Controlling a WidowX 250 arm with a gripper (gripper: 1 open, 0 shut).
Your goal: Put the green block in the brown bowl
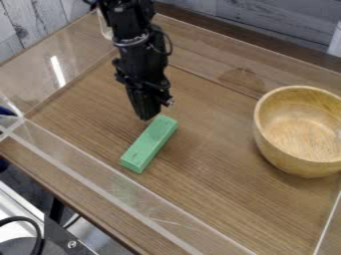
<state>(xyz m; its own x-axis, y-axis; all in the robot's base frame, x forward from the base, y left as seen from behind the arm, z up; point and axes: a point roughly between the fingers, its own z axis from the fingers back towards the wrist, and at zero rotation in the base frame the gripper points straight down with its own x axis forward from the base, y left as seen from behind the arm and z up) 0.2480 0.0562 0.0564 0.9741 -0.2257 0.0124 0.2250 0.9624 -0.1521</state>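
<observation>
The green block (150,143) lies flat on the wooden table, angled from lower left to upper right. My gripper (146,112) points straight down just above and behind the block's far end, its fingers together, and the block does not hang from them. The brown bowl (301,93) stands at the right side of the table with nothing inside it, well apart from both the block and the gripper.
A low clear plastic wall (80,167) runs along the front and sides of the wooden table top (213,90). A white wood-patterned surface lies beyond the far left corner.
</observation>
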